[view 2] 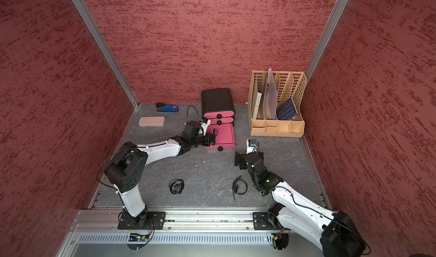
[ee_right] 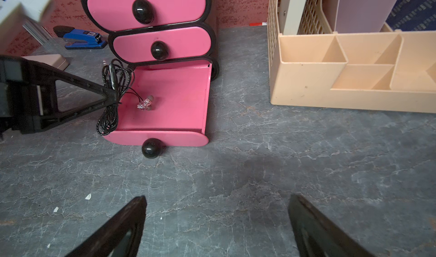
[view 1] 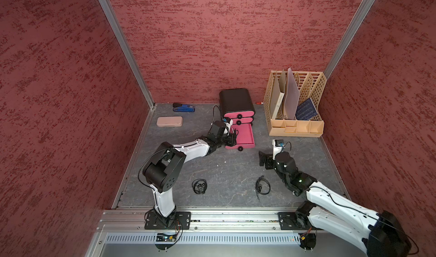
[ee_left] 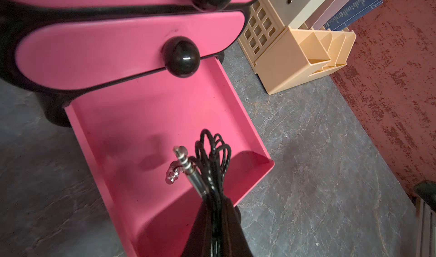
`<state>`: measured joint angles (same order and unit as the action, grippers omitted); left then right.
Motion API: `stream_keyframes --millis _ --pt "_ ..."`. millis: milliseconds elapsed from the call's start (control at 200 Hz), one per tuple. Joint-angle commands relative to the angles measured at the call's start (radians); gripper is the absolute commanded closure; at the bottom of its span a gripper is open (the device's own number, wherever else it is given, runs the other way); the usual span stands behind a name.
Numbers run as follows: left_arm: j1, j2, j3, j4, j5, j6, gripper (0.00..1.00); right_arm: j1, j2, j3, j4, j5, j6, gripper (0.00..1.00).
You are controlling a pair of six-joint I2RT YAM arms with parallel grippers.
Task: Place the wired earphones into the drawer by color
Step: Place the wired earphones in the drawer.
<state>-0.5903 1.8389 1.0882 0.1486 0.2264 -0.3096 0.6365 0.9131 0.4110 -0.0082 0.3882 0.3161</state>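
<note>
My left jaws pinch black coiled earphone bundle (ee_left: pixel 213 149) at edge of open pink plastic drawer (ee_left: pixel 153 116). Next: go inward, then let go. My right jaws wide, empty.

Three walls of dark red, mottled, rough-textured panelling (view 1: pixel 236 43) close in the space, joined at the back corners by slim brushed-aluminium posts (view 1: pixel 122 46). The floor is a flat grey stone-patterned surface (view 1: pixel 231 173) (veined with pale cracks, like slate). A silver aluminium rail (view 1: pixel 236 217) runs along its near edge, with a slotted grey metal strip (view 1: pixel 224 238) just beyond. A beige plastic lattice file organiser (view 1: pixel 296 128) stands in the far right corner. The light is soft and even.
</note>
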Motion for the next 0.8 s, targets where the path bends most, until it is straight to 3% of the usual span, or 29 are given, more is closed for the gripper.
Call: stream_keyframes --millis 0,316,496,626,797 --pt "0.011 0.027 0.026 0.062 -0.015 -0.017 0.93 -0.004 0.001 -0.001 0.030 -0.010 -0.001 0.02" --pt "0.018 0.066 0.036 0.080 -0.053 -0.024 0.88 -0.005 0.001 -0.001 0.028 -0.010 -0.002 0.02" --pt "0.021 0.045 0.030 0.067 -0.056 -0.026 0.61 -0.006 -0.002 -0.001 0.026 -0.006 -0.006 0.01" --pt "0.023 -0.021 -0.006 0.049 -0.053 -0.033 0.52 -0.005 -0.002 0.007 0.011 -0.011 -0.009 0.02" --pt "0.023 -0.207 -0.138 0.055 -0.045 -0.059 0.41 -0.005 0.009 0.040 -0.043 -0.019 -0.026 0.01"
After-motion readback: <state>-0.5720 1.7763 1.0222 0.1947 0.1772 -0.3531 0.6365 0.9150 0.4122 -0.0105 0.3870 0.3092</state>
